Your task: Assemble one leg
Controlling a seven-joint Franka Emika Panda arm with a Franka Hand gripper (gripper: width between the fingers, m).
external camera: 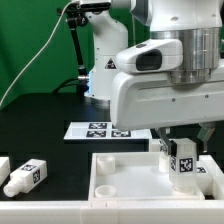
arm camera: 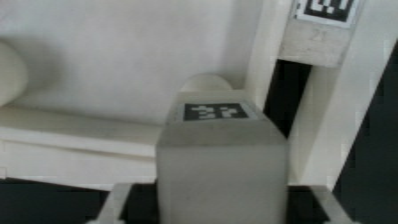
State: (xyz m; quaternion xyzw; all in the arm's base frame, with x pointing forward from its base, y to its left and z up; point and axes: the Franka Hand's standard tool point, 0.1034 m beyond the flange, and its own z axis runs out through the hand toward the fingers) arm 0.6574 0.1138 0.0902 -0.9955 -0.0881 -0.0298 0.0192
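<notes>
My gripper is shut on a white leg and holds it upright over the large white tray-like piece, near the tray's corner at the exterior view's right. I cannot tell whether the leg's lower end touches the tray. In the wrist view the held leg fills the middle between the fingers of my gripper, a square tag on its side, with the tray behind it. A second leg lies on the black table at the exterior view's left.
The marker board lies on the table behind the tray. Another white piece shows at the left edge. A tagged white part lies just beyond the tray's rim; it also shows in the exterior view.
</notes>
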